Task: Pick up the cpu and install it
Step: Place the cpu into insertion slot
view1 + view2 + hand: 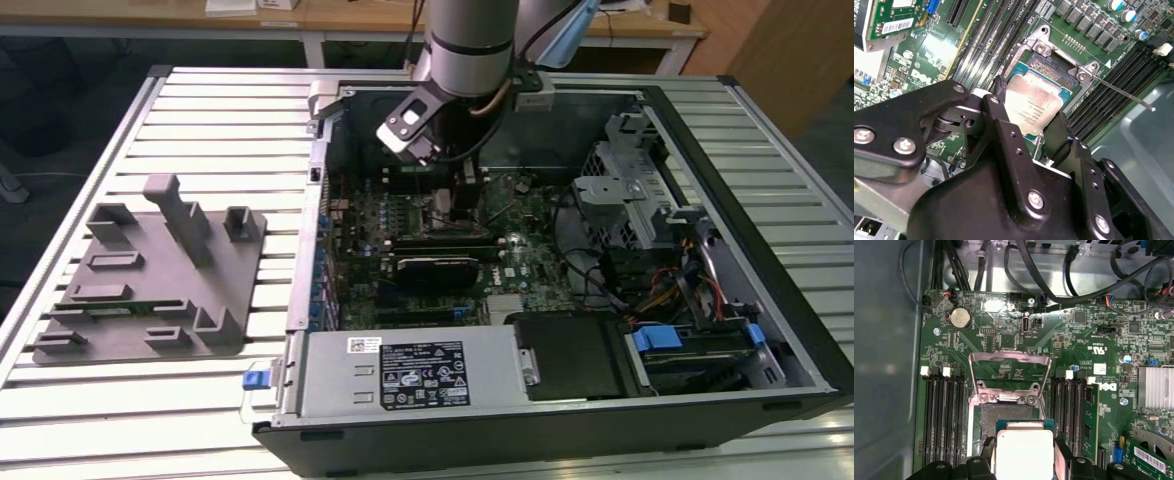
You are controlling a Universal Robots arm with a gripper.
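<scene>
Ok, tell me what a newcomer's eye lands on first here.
The silvery cpu, clamped in the black hand at the open socket on the green motherboard. In the exterior view, the opened computer case lies on the slatted table with the arm reaching in.

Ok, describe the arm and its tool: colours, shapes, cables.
The arm is a silvery-grey cylinder with a dark band. It has black cables running alongside and a small grey-and-black box at the wrist. The tool is matte black, with angular, linked fingers dotted with silver screw heads.
</scene>
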